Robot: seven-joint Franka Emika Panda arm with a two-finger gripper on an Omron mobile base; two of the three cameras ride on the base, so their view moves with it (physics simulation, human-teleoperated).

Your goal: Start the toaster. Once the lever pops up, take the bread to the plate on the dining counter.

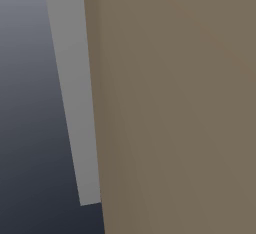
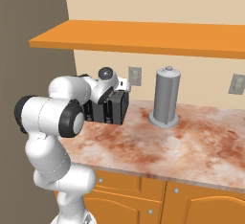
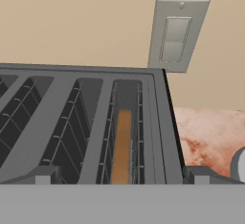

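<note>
The black toaster [image 2: 115,107] stands at the back left of a marbled counter [image 2: 191,146] against the wall. From the hand view I look down into the toaster [image 3: 72,122] and its row of slots. The bread [image 3: 122,146], a tan slice seen edge-on, sits low in the rightmost slot. My gripper [image 3: 122,177] hangs just above that end of the toaster, open, its fingertips [image 3: 43,176] spread wide on either side of the slots and holding nothing. The arm's hand [image 2: 109,82] covers the toaster's top. The plate and the dining counter are out of view.
A tall grey canister [image 2: 165,98] stands right of the toaster. An orange shelf [image 2: 143,36] runs overhead. Wall switches [image 3: 177,34] sit to the right of the toaster. A brown panel [image 1: 175,108] stands close on the left, and orange cabinets [image 2: 182,199] lie below the counter.
</note>
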